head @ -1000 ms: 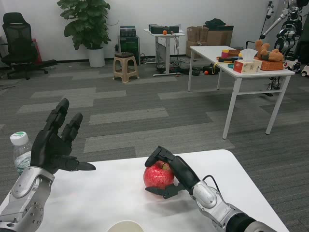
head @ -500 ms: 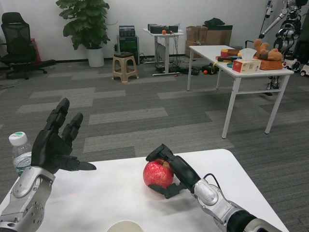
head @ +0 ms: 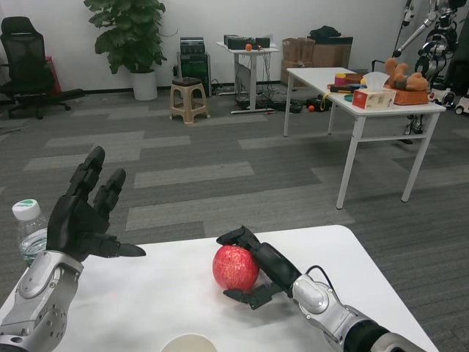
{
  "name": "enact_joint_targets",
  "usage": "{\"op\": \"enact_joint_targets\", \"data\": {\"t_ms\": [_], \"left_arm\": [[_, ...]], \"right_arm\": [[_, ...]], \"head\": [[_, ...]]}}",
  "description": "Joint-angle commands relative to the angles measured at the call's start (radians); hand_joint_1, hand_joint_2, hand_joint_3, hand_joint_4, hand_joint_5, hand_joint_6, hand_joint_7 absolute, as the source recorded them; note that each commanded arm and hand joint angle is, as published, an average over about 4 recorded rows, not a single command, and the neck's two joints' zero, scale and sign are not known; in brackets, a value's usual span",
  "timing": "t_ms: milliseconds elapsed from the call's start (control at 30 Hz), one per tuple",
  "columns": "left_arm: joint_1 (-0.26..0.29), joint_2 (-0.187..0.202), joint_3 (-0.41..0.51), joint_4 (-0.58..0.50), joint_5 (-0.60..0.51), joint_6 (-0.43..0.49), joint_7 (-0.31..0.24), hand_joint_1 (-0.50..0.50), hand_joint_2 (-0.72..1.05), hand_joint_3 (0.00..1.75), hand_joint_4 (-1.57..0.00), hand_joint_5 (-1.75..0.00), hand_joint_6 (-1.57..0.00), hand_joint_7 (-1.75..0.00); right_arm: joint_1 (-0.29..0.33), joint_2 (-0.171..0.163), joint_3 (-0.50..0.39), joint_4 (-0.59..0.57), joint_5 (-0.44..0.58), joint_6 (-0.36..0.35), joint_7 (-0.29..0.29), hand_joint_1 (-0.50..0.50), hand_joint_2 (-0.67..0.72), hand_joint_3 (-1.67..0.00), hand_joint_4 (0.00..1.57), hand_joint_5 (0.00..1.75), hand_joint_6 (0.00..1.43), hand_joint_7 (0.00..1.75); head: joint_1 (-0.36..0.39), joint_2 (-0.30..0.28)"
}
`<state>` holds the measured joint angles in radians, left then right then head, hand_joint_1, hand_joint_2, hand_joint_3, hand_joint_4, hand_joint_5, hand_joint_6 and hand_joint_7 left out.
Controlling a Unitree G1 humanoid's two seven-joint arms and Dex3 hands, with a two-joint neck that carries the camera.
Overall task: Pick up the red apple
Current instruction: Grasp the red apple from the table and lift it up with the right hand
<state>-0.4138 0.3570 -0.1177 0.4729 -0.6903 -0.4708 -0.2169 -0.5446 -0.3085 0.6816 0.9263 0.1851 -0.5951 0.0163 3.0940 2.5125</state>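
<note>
The red apple [head: 234, 268] is near the middle of the white table [head: 146, 301], toward its far edge. My right hand [head: 258, 270] wraps it from the right, fingers over the top and thumb beneath its front; whether the apple is off the table I cannot tell. At the table's left side my left hand [head: 82, 215] is raised above the table with its fingers spread and nothing in it.
A clear water bottle with a green-and-white cap [head: 29, 229] stands at the table's left edge behind my left hand. A white cup rim [head: 190, 343] shows at the bottom edge. Beyond the table are carpet, another white table [head: 366, 99], a stool and a plant.
The apple, held by my right hand, has shifted slightly to the left and now shows a paler side. The left hand has stayed where it was.
</note>
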Motion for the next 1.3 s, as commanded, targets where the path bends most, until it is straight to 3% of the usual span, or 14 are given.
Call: {"op": "enact_joint_targets", "data": {"t_ms": [33, 267, 333, 433, 533, 567, 667, 900, 1067, 1300], "left_arm": [[0.013, -0.003, 0.01, -0.01, 0.0, -0.001, 0.001, -0.5, -0.02, 0.0, 0.0, -0.21, 0.0, 0.0], [0.016, -0.003, 0.01, -0.014, 0.0, -0.001, 0.001, -0.5, -0.02, 0.0, 0.0, -0.21, 0.0, 0.0], [0.017, -0.003, 0.01, -0.014, 0.0, -0.002, 0.001, -0.5, -0.02, 0.0, 0.0, -0.21, 0.0, 0.0], [0.018, -0.003, 0.011, -0.015, 0.0, -0.002, 0.001, -0.5, -0.02, 0.0, 0.0, -0.21, 0.0, 0.0], [0.018, -0.003, 0.012, -0.016, 0.0, -0.002, 0.001, -0.5, -0.02, 0.0, 0.0, -0.21, 0.0, 0.0], [0.018, -0.003, 0.012, -0.016, 0.0, -0.003, 0.001, -0.5, -0.02, 0.0, 0.0, -0.21, 0.0, 0.0], [0.018, -0.003, 0.013, -0.015, 0.0, -0.003, 0.001, -0.5, -0.02, 0.0, 0.0, -0.21, 0.0, 0.0], [0.018, -0.003, 0.012, -0.013, -0.002, -0.003, 0.001, -0.5, -0.02, 0.0, 0.0, -0.21, 0.0, 0.0], [0.018, -0.003, 0.013, -0.013, -0.002, -0.004, 0.001, -0.5, -0.02, 0.0, 0.0, -0.21, 0.0, 0.0], [0.016, -0.003, 0.012, -0.008, -0.005, -0.005, 0.001, -0.5, -0.02, 0.0, 0.0, -0.21, 0.0, 0.0]], "right_arm": [[0.075, -0.008, 0.036, 0.048, -0.065, 0.104, 0.063, -0.42, -0.41, -0.79, 0.0, 0.56, 0.0, 0.82], [0.076, -0.006, 0.032, 0.048, -0.07, 0.112, 0.071, -0.42, -0.41, -0.71, 0.0, 0.48, 0.0, 0.77], [0.076, -0.006, 0.031, 0.048, -0.07, 0.112, 0.072, -0.42, -0.41, -0.83, 0.0, 0.48, 0.0, 0.77], [0.077, -0.005, 0.026, 0.048, -0.07, 0.11, 0.073, -0.42, -0.45, -0.95, 0.0, 0.63, 0.0, 0.86], [0.084, 0.001, -0.007, 0.056, -0.07, 0.101, 0.066, -0.35, -0.46, -0.89, 0.0, 1.02, 0.06, 1.24], [0.088, 0.004, -0.021, 0.062, -0.069, 0.098, 0.06, -0.29, -0.48, -0.87, 0.02, 1.21, 0.16, 1.4], [0.102, 0.006, -0.059, 0.077, -0.065, 0.073, 0.024, -0.14, -0.46, -0.87, 0.14, 1.48, 0.47, 1.62], [0.124, 0.006, -0.1, 0.08, -0.032, 0.027, -0.013, 0.0, -0.41, -0.79, 0.46, 1.55, 0.8, 1.68], [0.155, -0.001, -0.117, 0.021, 0.025, -0.004, -0.021, 0.04, -0.41, -0.79, 0.49, 1.55, 0.83, 1.68], [0.197, -0.016, -0.227, -0.164, 0.048, -0.022, -0.031, 0.04, -0.41, -0.79, 0.49, 1.62, 0.84, 1.68]], "head": [[0.0, 0.0], [0.002, 0.0], [0.002, 0.0], [0.001, 0.0], [0.001, 0.0], [0.002, 0.0], [0.002, -0.001], [0.003, 0.001], [0.0, 0.005], [-0.033, 0.026]]}}
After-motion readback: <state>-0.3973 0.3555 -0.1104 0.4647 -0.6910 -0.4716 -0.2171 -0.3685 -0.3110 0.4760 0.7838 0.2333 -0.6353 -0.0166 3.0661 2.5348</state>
